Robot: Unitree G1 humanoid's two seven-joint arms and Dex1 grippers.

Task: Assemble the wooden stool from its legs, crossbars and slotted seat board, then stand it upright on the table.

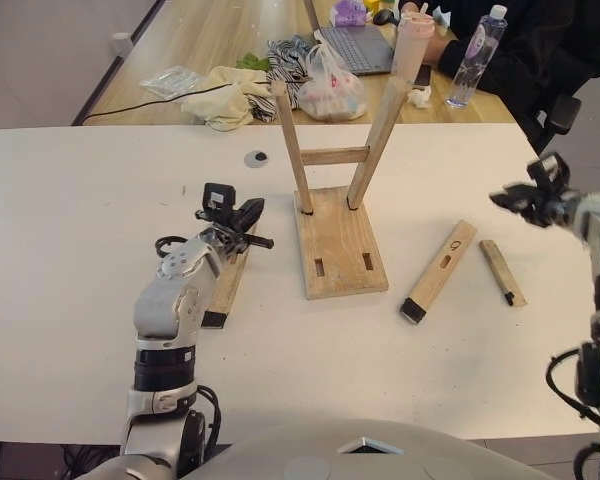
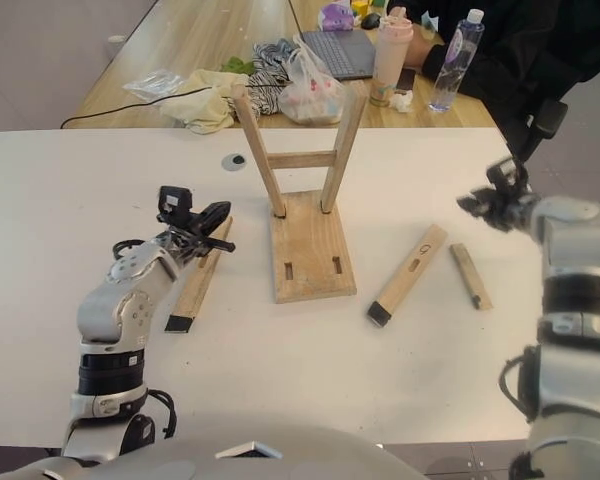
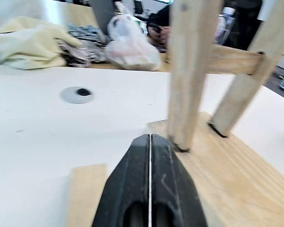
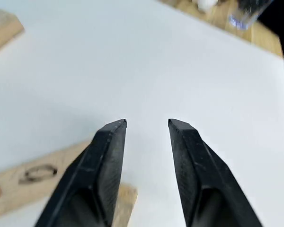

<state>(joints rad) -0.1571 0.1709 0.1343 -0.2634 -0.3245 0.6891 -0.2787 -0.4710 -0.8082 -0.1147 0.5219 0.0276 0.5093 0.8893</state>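
The slotted seat board (image 1: 342, 250) lies flat mid-table. Two legs (image 1: 292, 140) stand upright in its far slots, joined by a crossbar (image 1: 332, 155). My left gripper (image 1: 255, 215) is shut and empty just left of the board, above a third leg (image 1: 225, 290) lying flat under the arm. In the left wrist view the shut fingertips (image 3: 150, 139) point at the base of the nearer upright leg (image 3: 189, 71). A fourth leg (image 1: 440, 270) and a short crossbar (image 1: 503, 272) lie right of the board. My right gripper (image 1: 507, 200) hovers open above them, its fingers (image 4: 109, 142) apart.
A round grey grommet (image 1: 256, 158) sits in the tabletop behind the stool. The wooden table beyond holds a yellow cloth (image 1: 220, 95), plastic bags (image 1: 330, 90), a laptop (image 1: 360, 45) and a water bottle (image 1: 477, 55). The white table's right edge is near my right arm.
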